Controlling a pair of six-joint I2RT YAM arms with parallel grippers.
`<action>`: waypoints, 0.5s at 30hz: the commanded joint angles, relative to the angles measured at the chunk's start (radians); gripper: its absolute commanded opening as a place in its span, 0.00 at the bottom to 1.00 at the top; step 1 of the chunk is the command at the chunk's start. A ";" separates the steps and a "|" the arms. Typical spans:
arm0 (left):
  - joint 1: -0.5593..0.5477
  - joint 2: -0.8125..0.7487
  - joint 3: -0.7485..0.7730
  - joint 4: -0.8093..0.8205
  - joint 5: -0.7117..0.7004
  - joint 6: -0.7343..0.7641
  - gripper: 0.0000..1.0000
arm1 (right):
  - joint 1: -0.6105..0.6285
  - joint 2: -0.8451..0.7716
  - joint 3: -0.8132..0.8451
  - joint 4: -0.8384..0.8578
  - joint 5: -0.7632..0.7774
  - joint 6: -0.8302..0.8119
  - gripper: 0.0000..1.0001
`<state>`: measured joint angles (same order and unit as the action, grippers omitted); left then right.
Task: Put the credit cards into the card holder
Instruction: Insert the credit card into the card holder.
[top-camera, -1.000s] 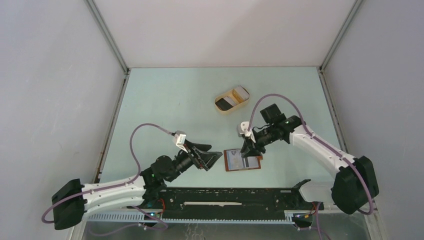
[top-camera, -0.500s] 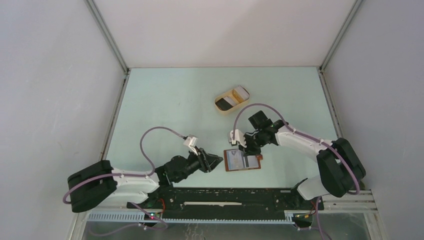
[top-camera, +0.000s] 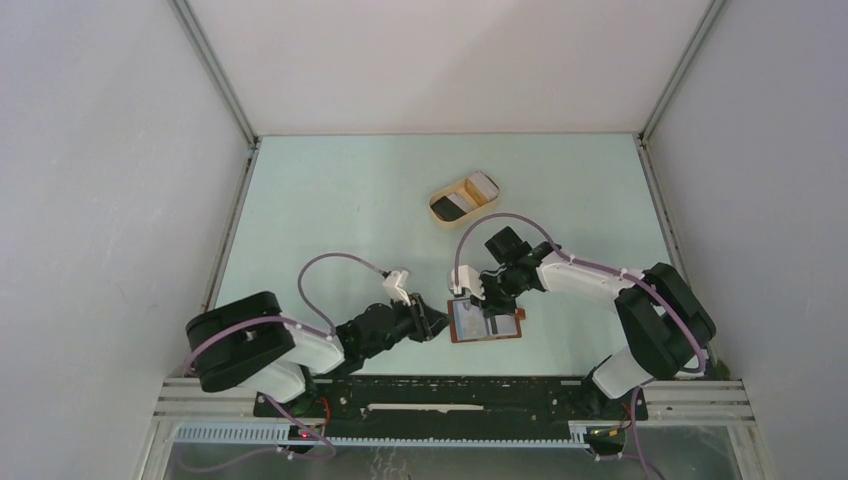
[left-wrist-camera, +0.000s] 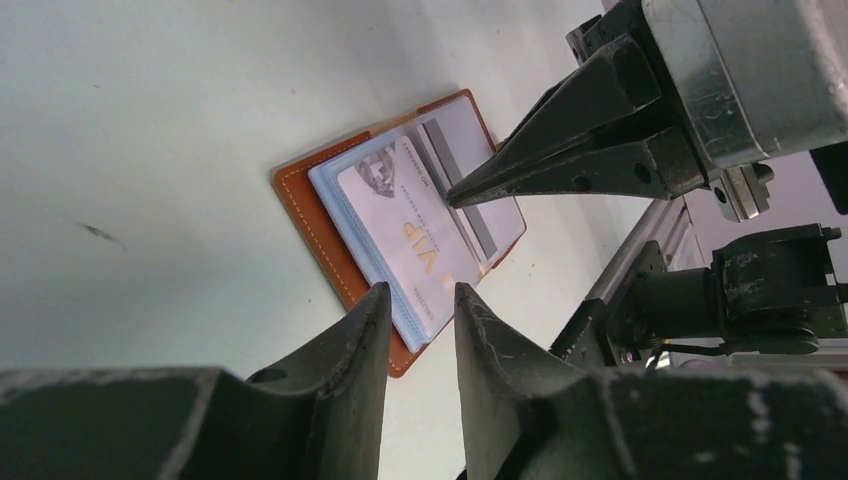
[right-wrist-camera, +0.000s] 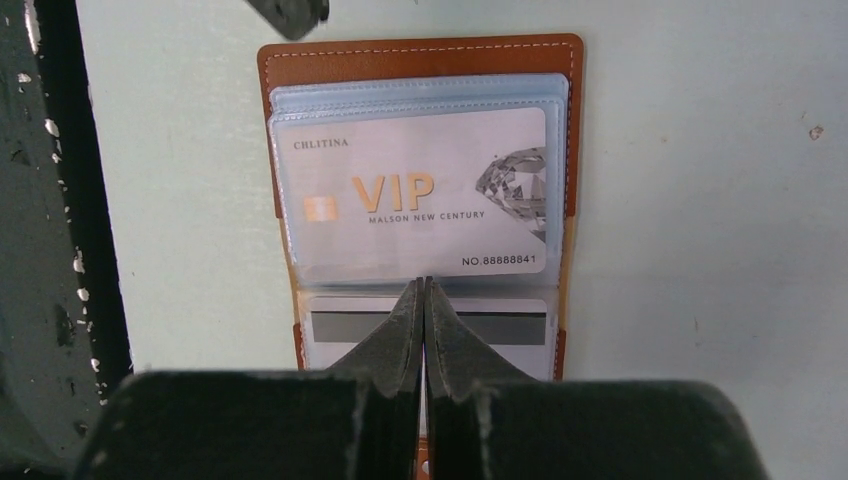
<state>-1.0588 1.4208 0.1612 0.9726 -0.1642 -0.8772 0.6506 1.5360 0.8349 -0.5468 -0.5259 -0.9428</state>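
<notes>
The card holder (top-camera: 487, 323) lies open and flat on the table, brown leather with clear sleeves. A pale VIP credit card (right-wrist-camera: 420, 200) sits in its upper sleeve. A white card with a grey stripe (right-wrist-camera: 500, 330) sits in the lower one. My right gripper (right-wrist-camera: 422, 282) is shut, tips together, resting on the fold between the two cards with nothing held. My left gripper (left-wrist-camera: 420, 292) is low at the holder's left edge (left-wrist-camera: 310, 200), its jaws a narrow gap apart and empty. The right gripper's fingers (left-wrist-camera: 560, 160) show above the holder there. Both grippers meet at the holder: left gripper (top-camera: 437, 322), right gripper (top-camera: 487, 300).
A beige oval tray (top-camera: 437, 208) stands farther back with a black card (top-camera: 453, 205) and a white card (top-camera: 482, 184) in it. The black base rail (top-camera: 450, 395) runs along the near edge, close to the holder. Enclosure walls stand on three sides.
The left gripper moved right to the holder's edge and its jaws narrowed from wide open. The right gripper lowered onto the holder and shut.
</notes>
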 joint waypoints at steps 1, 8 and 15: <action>0.012 0.072 0.054 0.129 0.048 -0.048 0.35 | 0.013 0.013 0.036 0.021 0.021 0.016 0.04; 0.033 0.173 0.052 0.241 0.073 -0.114 0.33 | 0.025 0.042 0.043 0.010 0.041 0.015 0.04; 0.043 0.210 0.056 0.251 0.075 -0.146 0.33 | 0.038 0.062 0.047 0.002 0.068 0.010 0.04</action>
<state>-1.0237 1.6157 0.1818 1.1591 -0.0971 -0.9951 0.6739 1.5803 0.8585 -0.5423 -0.4866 -0.9356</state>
